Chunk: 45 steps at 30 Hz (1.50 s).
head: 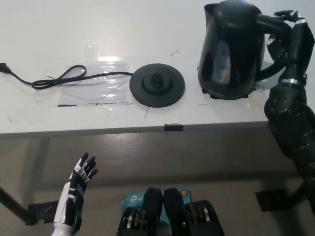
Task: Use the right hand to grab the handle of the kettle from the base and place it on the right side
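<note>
The black kettle (229, 49) stands upright on the white table (74, 29), on a black taped square (209, 95) to the right of its round black base (157, 83). The base is bare, with its centre pin showing. My black right hand (288, 37) reaches in from the right and is closed around the kettle's curved handle (272, 22), fingertips showing over the top of it. My white left hand (78, 194) hangs open below the table's front edge at the lower left, holding nothing.
A black power cord (59, 77) runs left from the base under clear tape toward the table's left edge. A small black tape piece (173, 127) marks the front edge. Below the edge lies grey floor.
</note>
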Motion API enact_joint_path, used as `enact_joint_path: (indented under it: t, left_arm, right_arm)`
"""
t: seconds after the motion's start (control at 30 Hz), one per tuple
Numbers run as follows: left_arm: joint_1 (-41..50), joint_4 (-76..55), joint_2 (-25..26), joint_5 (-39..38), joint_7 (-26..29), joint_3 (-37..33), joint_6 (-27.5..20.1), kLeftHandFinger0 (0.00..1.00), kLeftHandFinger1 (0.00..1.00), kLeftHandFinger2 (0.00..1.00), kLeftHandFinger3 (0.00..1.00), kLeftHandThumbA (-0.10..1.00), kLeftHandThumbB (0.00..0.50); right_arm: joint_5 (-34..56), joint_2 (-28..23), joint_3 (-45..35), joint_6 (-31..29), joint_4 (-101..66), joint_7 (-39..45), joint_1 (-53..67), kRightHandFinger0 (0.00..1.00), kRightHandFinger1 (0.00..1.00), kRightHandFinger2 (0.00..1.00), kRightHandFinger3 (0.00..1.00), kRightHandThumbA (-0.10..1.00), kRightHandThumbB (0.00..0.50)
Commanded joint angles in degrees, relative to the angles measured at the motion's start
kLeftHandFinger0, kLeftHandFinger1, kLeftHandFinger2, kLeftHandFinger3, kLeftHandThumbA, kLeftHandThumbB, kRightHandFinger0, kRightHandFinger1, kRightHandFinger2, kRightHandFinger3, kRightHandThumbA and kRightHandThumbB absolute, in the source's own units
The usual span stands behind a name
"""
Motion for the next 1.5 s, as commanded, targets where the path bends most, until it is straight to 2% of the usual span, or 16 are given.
enact_joint_path:
  t: [0.0,0.23,0.47,0.63,0.83,0.9,0.93,1.0,1.03,1.1,1.13,1.17,1.23,1.27,1.37,1.47]
  left_arm:
    - [0.4,-0.8,0.1,-0.2,-0.5,0.3,-2.2,1.0,1.0,1.0,1.0,1.0,0.486]
    - [0.0,-0.3,0.2,-0.1,-0.4,0.6,-2.3,1.0,1.0,1.0,1.0,1.0,0.493]
    - [0.4,-0.3,0.0,-0.3,-0.5,0.6,-2.3,1.0,1.0,1.0,1.0,1.0,0.491]
    - [0.3,-0.2,0.0,-0.6,-0.8,0.7,-2.3,1.0,1.0,1.0,1.0,1.0,0.492]
    - [0.5,-0.3,0.0,-0.6,-0.7,0.7,-2.3,1.0,1.0,1.0,1.0,1.0,0.5]
    - [0.4,-0.1,0.1,-0.8,-0.9,0.8,-2.3,1.0,1.0,1.0,1.0,1.0,0.495]
    - [0.4,0.0,0.1,-0.8,-1.0,0.8,-2.3,1.0,1.0,1.0,1.0,1.0,0.49]
    - [0.4,0.1,0.0,-1.1,-1.3,0.8,-2.3,1.0,1.0,1.0,1.0,1.0,0.489]
    - [0.6,-0.2,0.0,-1.2,-1.3,0.7,-2.3,1.0,1.0,1.0,1.0,1.0,0.492]
    - [0.6,0.0,-0.1,-1.1,-1.1,0.6,-2.3,1.0,1.0,1.0,1.0,1.0,0.5]
    - [0.6,0.0,-0.1,-1.1,-1.1,0.7,-2.3,1.0,1.0,1.0,1.0,1.0,0.5]
    - [0.6,-0.1,0.0,-1.2,-1.1,0.7,-2.3,1.0,1.0,1.0,1.0,1.0,0.5]
    - [0.4,0.0,0.1,-1.3,-1.1,0.7,-2.3,1.0,1.0,1.0,1.0,1.0,0.497]
    - [0.3,0.1,0.1,-1.3,-1.2,0.7,-2.3,1.0,1.0,1.0,1.0,1.0,0.497]
    - [-0.2,0.2,0.3,-0.8,-0.9,0.7,-2.3,1.0,1.0,1.0,1.0,1.0,0.498]
    - [-0.6,0.6,0.5,-0.5,-0.7,0.6,-2.3,1.0,1.0,1.0,1.0,1.0,0.5]
  right_arm:
    - [5.1,-2.2,0.2,5.5,-3.1,24.9,-1.2,1.0,1.0,1.0,1.0,0.5,0.494]
    - [8.3,-5.8,1.1,9.9,-13.9,37.1,1.9,1.0,1.0,1.0,1.0,0.67,0.5]
    - [15.1,-9.0,0.4,17.5,-31.4,45.2,8.3,1.0,1.0,1.0,1.0,0.53,0.5]
    - [16.6,-11.9,2.1,17.8,-41.5,49.3,12.7,1.0,1.0,1.0,1.0,0.57,0.5]
    - [26.1,-13.7,-0.5,23.9,-53.9,54.4,18.0,1.0,1.0,1.0,1.0,0.56,0.5]
    - [28.5,-14.1,-1.7,26.1,-57.8,54.3,20.4,1.0,1.0,1.0,1.0,0.85,0.428]
    - [28.7,-14.4,-2.2,27.9,-60.3,53.5,21.8,1.0,1.0,1.0,1.0,0.99,0.456]
    - [27.1,-15.0,-2.2,28.4,-62.2,52.6,22.8,1.0,1.0,1.0,1.0,1.0,0.471]
    - [27.6,-14.9,-3.0,28.6,-64.5,51.6,24.4,1.0,1.0,1.0,1.0,1.0,0.497]
    - [28.8,-14.4,-4.3,28.0,-66.1,50.6,25.7,1.0,1.0,1.0,1.0,1.0,0.5]
    - [29.7,-13.9,-5.4,27.3,-67.3,49.6,26.8,1.0,1.0,1.0,1.0,1.0,0.482]
    - [30.4,-13.3,-6.4,25.2,-68.6,48.6,27.9,1.0,1.0,1.0,1.0,1.0,0.439]
    - [24.8,-11.9,-8.0,21.3,-71.9,42.7,30.1,1.0,1.0,1.0,1.0,1.0,0.4]
    - [23.2,-11.4,-8.4,20.9,-72.7,41.4,30.5,1.0,1.0,1.0,1.0,1.0,0.4]
    - [18.0,-6.1,-10.6,13.4,-78.6,34.3,35.6,1.0,1.0,1.0,1.0,1.0,0.385]
    - [12.5,-1.3,-11.5,3.4,-80.3,30.1,41.5,1.0,1.0,1.0,1.0,1.0,0.251]
